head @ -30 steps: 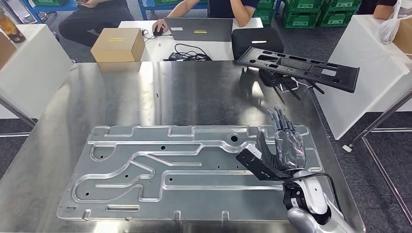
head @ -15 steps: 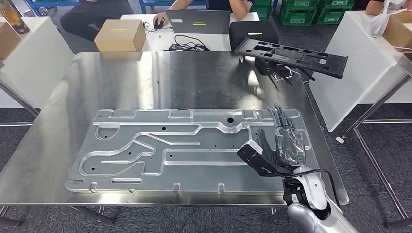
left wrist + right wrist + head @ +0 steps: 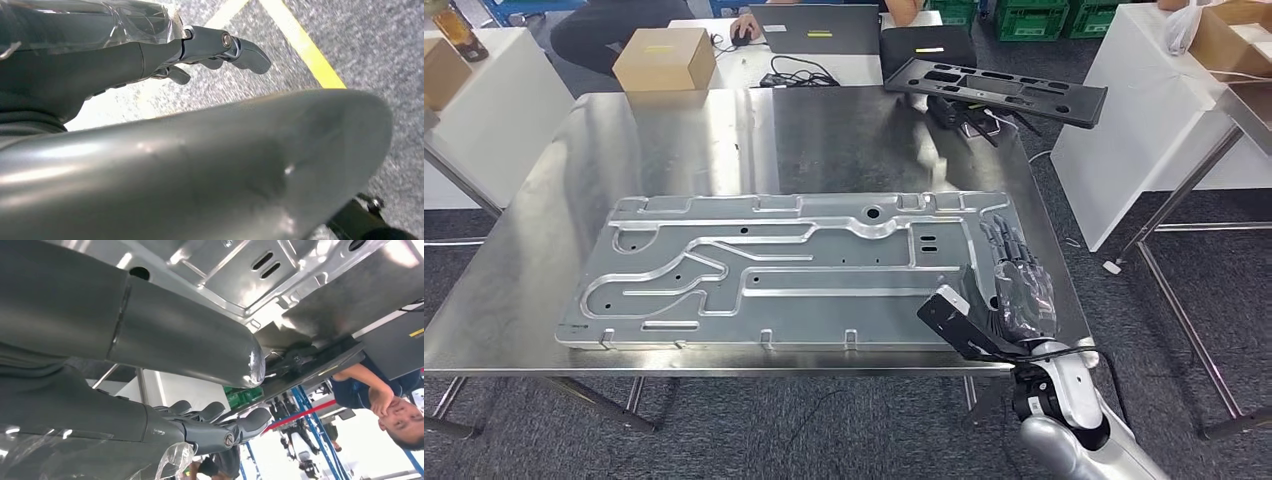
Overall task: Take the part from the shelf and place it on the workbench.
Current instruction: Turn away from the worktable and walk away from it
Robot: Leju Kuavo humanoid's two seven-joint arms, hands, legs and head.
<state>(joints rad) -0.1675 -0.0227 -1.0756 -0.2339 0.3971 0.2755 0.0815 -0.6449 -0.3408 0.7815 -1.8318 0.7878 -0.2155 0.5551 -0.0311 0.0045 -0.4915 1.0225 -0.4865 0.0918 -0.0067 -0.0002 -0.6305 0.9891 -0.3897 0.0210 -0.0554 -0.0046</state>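
The steel tabletop (image 3: pixel 674 140) is the biggest thing here, and flat on it lies the part (image 3: pixel 774 270), a long machined aluminium plate with grooves and small holes. Its long axis runs across the tabletop, side to side, and its near edge sits just inside the tabletop's front edge. So the part is on the workbench, and I'd call the placing step done or all but done.

Now the relation that matters. The right hand (image 3: pixel 1016 290) hangs over the part's right end, fingers (image 3: pixel 1004 240) stretched out and apart, pointing away from the robot, palm turned in toward the plate. It grasps nothing; it is released. From this height I can't tell whether the fingers brush the plate's surface or float just above it. The part stretches away to the left of that hand, along its long axis. The right wrist view looks past the thumb at the plate's ribbed end with two short slots.

The left hand (image 3: pixel 150 55) shows in its wrist view over grey floor with a yellow line, well away from the part, fingers loosely bent and nothing in them; whether they are clenched I cannot tell. The right hand is clearly the nearer one.

Beyond the part, at the tabletop's far right corner, rests a black plastic tray (image 3: pixel 994 90); behind the far edge stand a cardboard box (image 3: pixel 664 58) and a laptop (image 3: pixel 816 28).
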